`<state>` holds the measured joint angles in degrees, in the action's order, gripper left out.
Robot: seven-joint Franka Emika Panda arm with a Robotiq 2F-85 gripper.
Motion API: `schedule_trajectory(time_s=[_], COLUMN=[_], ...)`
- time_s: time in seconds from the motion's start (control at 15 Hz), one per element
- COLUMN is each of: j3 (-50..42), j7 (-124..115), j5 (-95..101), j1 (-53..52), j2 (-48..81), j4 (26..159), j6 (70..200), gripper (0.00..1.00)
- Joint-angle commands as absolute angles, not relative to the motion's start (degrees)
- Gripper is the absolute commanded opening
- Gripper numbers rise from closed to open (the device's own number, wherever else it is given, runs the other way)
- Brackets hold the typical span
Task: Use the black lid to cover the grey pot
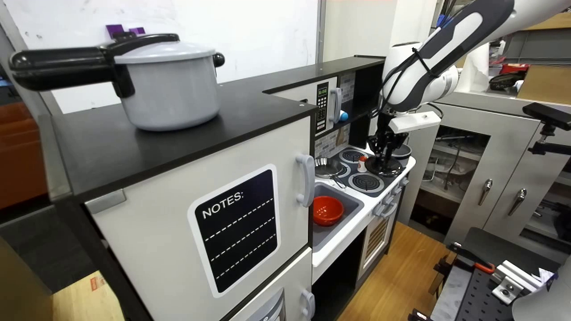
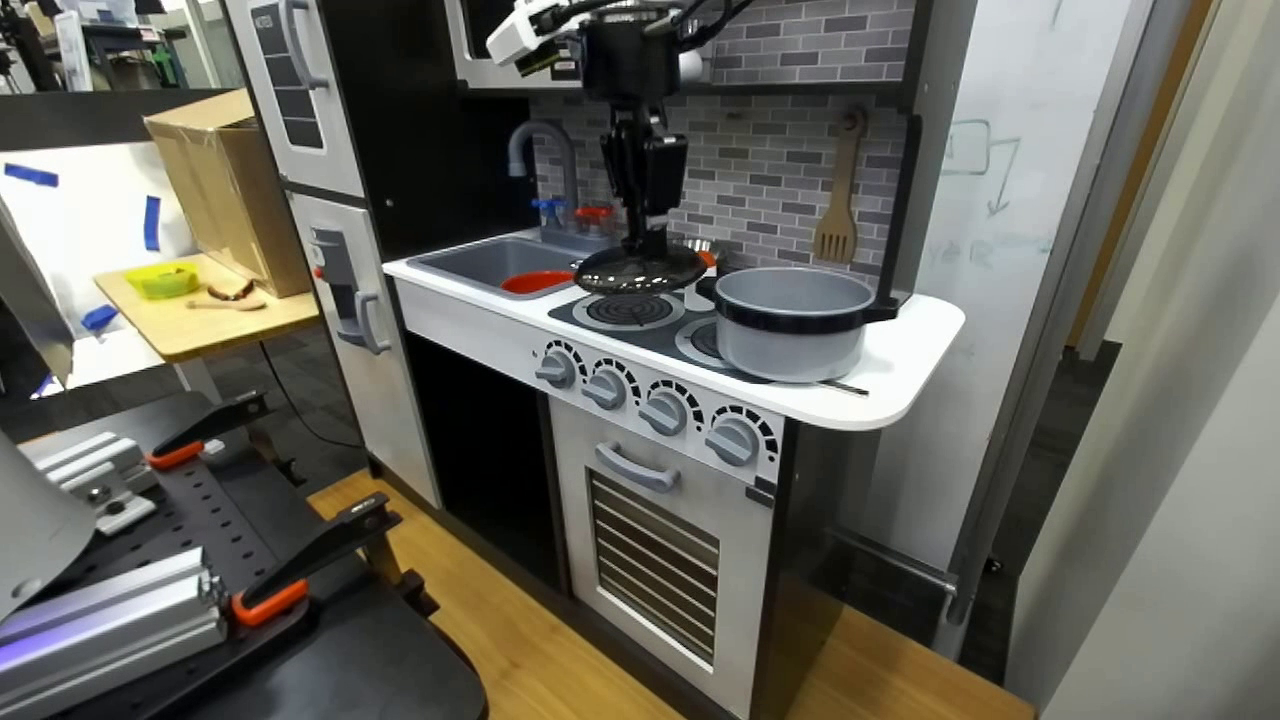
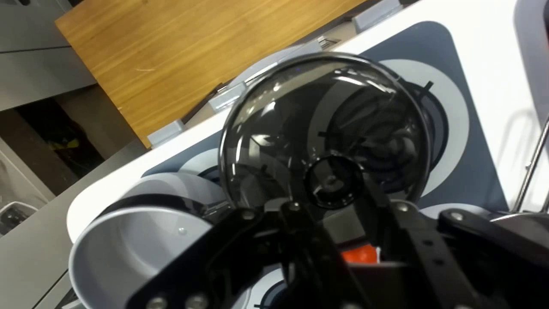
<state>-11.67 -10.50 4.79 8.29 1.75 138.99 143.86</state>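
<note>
The black lid is a round, dark see-through lid in both exterior views (image 1: pixel 382 167) (image 2: pixel 640 272) and in the wrist view (image 3: pixel 274 116). My gripper (image 1: pixel 384 154) (image 2: pixel 648 240) (image 3: pixel 332 189) is shut on its knob and holds it roughly level above the toy stove. The grey pot (image 2: pixel 785 352) has a black band and two black handles. It stands uncovered at the stove's end, beside the lid and lower. It also shows in the wrist view (image 3: pixel 98 253) and partly behind my gripper in an exterior view (image 1: pixel 403 151). The fingertips partly hide the knob.
A small bottle with an orange cap (image 1: pixel 362 165) stands on the stove near the lid. A metal pan (image 1: pixel 326 168) lies on a back burner. A red bowl (image 1: pixel 328 211) sits in the sink. A large grey pot (image 1: pixel 171 89) stands on the cabinet top. A shelf overhangs the stove.
</note>
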Motion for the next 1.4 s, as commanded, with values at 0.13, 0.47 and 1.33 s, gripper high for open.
schedule_trajectory(time_s=[0.13, 0.47, 1.33], j3=[-12.93, -12.87, -15.79], j7=[-12.96, -13.90, -26.25], j5=[6.35, 6.49, 13.24], j1=[10.60, 10.94, 12.45], j2=[0.24, -0.28, 3.41], j4=[138.86, 138.45, 131.06], j6=[143.98, 143.72, 139.01], gripper=[0.08, 0.08, 0.08])
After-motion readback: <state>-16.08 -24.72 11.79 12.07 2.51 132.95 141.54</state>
